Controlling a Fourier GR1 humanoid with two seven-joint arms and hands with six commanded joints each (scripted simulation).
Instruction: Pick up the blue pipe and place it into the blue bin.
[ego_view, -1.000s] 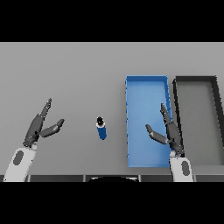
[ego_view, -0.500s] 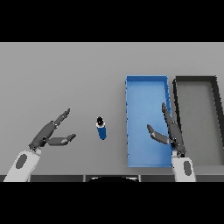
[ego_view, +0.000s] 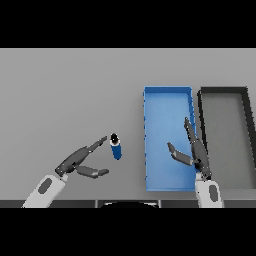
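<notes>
A short blue pipe (ego_view: 116, 148) with a dark top end stands upright on the grey table, left of the blue bin (ego_view: 167, 102). My left hand (ego_view: 80, 161) is open just to the pipe's left; its upper fingertips almost reach the pipe's dark end, and the thumb points right below it. Nothing is held. My right hand (ego_view: 195, 152) hovers open over the blue bin's right half, fingers straight and pointing away from me, thumb out to the left.
A dark grey bin (ego_view: 246, 132) stands directly right of the blue bin, their walls side by side. Bare grey table (ego_view: 65, 90) stretches to the left and behind the pipe.
My left hand has swung right and lowered toward the pipe, its fingers now nearly at the pipe's top end. The right hand has barely shifted. The pipe has not moved.
</notes>
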